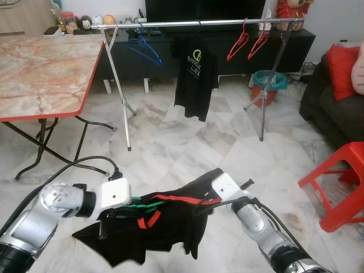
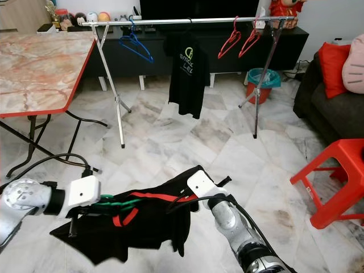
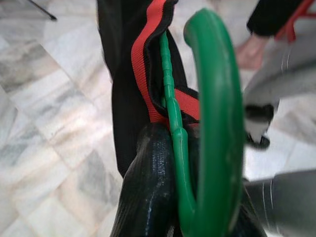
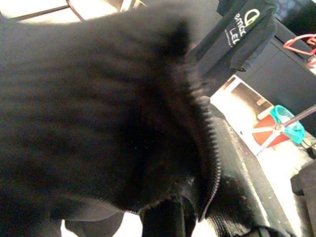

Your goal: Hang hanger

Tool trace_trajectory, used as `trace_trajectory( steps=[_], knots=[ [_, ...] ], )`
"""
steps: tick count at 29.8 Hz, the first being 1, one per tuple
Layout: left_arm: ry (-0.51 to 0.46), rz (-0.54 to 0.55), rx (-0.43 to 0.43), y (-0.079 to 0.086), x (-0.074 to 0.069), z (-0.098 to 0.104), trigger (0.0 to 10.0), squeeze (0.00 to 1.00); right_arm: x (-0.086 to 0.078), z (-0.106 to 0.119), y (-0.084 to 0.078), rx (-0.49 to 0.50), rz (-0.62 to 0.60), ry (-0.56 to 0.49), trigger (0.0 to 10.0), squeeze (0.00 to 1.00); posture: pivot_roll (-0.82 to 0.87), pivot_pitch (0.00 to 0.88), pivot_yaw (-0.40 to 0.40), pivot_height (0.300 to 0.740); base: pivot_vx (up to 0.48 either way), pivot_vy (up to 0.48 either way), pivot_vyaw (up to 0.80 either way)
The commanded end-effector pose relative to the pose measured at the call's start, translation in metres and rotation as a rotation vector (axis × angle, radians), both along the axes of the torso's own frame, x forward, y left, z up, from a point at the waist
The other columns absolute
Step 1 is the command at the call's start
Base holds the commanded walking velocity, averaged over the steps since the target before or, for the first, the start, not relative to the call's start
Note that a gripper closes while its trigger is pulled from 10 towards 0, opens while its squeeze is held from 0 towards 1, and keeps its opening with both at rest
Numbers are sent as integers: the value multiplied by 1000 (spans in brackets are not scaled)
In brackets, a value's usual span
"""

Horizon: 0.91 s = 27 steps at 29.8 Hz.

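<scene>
A green hanger [image 1: 145, 201] sits inside a black garment with red trim [image 1: 156, 233], held low over the floor between both arms. My left gripper [image 1: 116, 215] is shut on the green hanger [image 3: 212, 108] near its hook, with its black fingers [image 3: 148, 192] pressed against it. My right gripper [image 1: 199, 206] is shut on the garment's other side, and black cloth [image 4: 98, 108] drapes over its finger [image 4: 237, 197]. Farther ahead stands a clothes rack [image 1: 199, 23] with a blue hanger [image 1: 146, 50], a hung black T-shirt [image 1: 195, 74] and two red hangers [image 1: 238, 42].
A marble-topped folding table [image 1: 40, 68] with a red edge stands at the left. At the right stand a red plastic stool [image 1: 341, 182] and a dark sofa [image 1: 333, 102]. A red bin with a teal liner [image 1: 269, 82] and a black TV cabinet [image 1: 296, 45] lie behind the rack.
</scene>
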<state>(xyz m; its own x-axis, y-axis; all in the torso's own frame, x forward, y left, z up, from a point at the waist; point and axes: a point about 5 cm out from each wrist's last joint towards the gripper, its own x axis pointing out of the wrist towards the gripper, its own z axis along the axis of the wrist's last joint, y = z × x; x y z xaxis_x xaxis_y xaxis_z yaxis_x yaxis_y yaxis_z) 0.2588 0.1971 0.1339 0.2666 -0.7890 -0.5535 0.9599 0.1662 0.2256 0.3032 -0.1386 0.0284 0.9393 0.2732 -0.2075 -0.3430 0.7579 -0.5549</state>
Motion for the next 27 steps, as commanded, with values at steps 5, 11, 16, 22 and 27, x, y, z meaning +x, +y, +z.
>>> trace_trajectory(
  steps=[5,11,16,22,27],
  knots=[
    [-35,25,-166,5,5,27,10000,0,3,0,-4,9,-30,24,0,0,34,0,-18,740,0,0,0],
    [-2,104,-205,-3,10,21,10000,0,5,4,-1,39,-15,4,0,0,33,0,-16,740,0,0,0],
    [12,36,-102,-15,2,3,10000,0,5,6,2,63,-5,0,0,0,28,0,-14,740,0,0,0],
    [39,-120,-7,-17,-13,-1,10000,0,5,5,1,67,-18,3,0,0,27,0,-14,740,0,0,0],
    [10,-132,-48,-19,-11,8,10000,0,4,3,-1,67,-27,15,0,0,28,0,-12,740,0,0,0]
  ],
)
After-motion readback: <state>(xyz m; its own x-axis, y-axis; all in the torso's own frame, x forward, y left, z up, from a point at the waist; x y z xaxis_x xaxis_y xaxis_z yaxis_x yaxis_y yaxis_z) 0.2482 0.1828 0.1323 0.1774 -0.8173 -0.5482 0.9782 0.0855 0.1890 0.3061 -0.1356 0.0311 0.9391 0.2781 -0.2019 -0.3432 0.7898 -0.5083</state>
